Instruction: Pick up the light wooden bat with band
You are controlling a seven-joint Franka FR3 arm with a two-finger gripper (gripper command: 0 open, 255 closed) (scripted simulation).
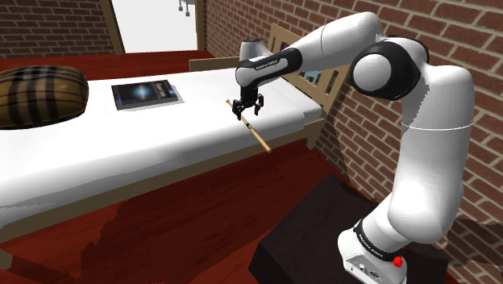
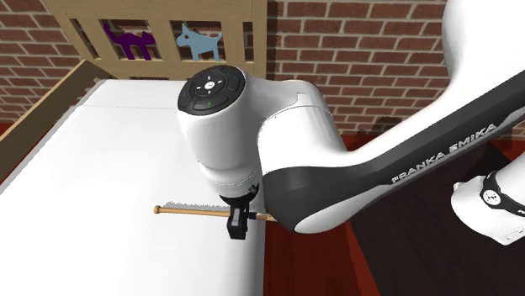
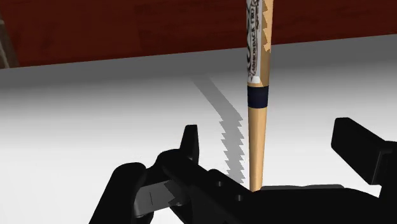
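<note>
Wooden bat [image 3: 257,127], one; gripper [image 1: 249,110], one.

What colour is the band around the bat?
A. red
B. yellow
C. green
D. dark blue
D: in the wrist view a dark blue band wraps around the light wooden bat.

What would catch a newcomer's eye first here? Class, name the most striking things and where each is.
The big white arm rises from the stand at the shoulder view's lower right and reaches over the white bed. Its black jaws stand open either side of a thin bat at the bed's edge. A striped cushion sits at that view's far left.
</note>
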